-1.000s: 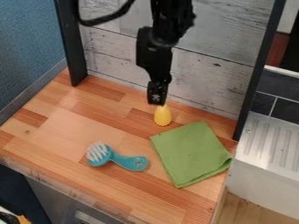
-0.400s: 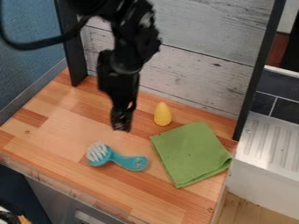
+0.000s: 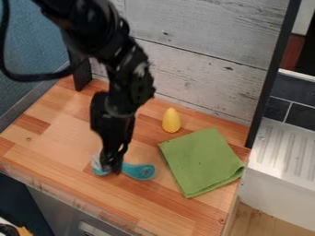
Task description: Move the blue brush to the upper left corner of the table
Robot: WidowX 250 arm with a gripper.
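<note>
My gripper (image 3: 112, 168) hangs low over the front left part of the wooden table (image 3: 55, 138), right at the blue brush. It hides the part where the brush's head joins the handle. The blue brush (image 3: 140, 171) lies flat, its handle pointing right and a bit of its white bristles visible left of the gripper. Whether the gripper touches the brush I cannot tell.
A yellow cone-shaped object (image 3: 172, 120) stands toward the back, right of the arm. The folded green cloth (image 3: 201, 162) lies on the right side. A grey plank wall (image 3: 203, 83) borders the back, with dark posts at both ends.
The gripper has come down and forward, first leftward from beside the yellow object, and now covers the middle of the brush. Brush, cloth and yellow object have not moved.
</note>
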